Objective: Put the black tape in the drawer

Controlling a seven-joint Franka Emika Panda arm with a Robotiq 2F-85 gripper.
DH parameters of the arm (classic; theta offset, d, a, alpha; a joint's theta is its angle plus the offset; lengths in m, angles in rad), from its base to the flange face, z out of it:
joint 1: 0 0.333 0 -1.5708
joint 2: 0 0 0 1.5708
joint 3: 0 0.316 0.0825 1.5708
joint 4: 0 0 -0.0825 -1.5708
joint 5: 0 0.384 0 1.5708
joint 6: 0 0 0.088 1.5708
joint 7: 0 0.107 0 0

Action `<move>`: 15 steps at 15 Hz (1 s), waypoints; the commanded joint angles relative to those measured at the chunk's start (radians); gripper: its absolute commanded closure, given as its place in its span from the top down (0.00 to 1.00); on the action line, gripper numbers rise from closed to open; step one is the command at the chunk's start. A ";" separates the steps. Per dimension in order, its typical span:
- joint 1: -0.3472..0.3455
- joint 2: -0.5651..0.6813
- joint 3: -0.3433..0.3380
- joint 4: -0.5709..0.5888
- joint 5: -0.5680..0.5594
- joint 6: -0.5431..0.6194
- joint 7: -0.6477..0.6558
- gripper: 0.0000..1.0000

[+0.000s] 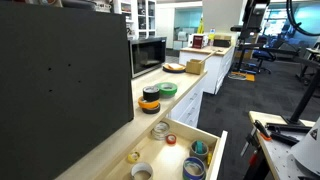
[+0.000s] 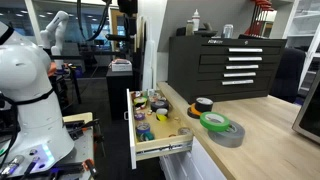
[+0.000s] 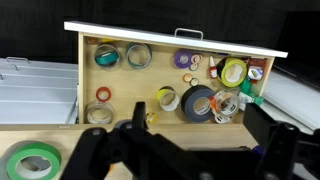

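The black tape lies on the pale counter, stacked with a yellow-orange roll; it also shows in an exterior view. It is out of the wrist view. The drawer is pulled open below the counter edge, with a pale wood floor, a white front and several tape rolls inside. It shows in both exterior views. My gripper is open and empty, high above the counter edge, looking down into the drawer. I can make it out in an exterior view.
A green roll lies on the counter beside the black tape, resting on a grey roll. A large dark grey roll lies in the drawer. A microwave stands further along the counter.
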 commanded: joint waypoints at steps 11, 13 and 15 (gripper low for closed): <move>-0.042 0.063 0.039 0.002 -0.047 0.062 0.026 1.00; -0.053 0.119 0.048 0.011 -0.087 0.111 0.021 1.00; -0.061 0.195 0.051 0.031 -0.132 0.165 0.018 1.00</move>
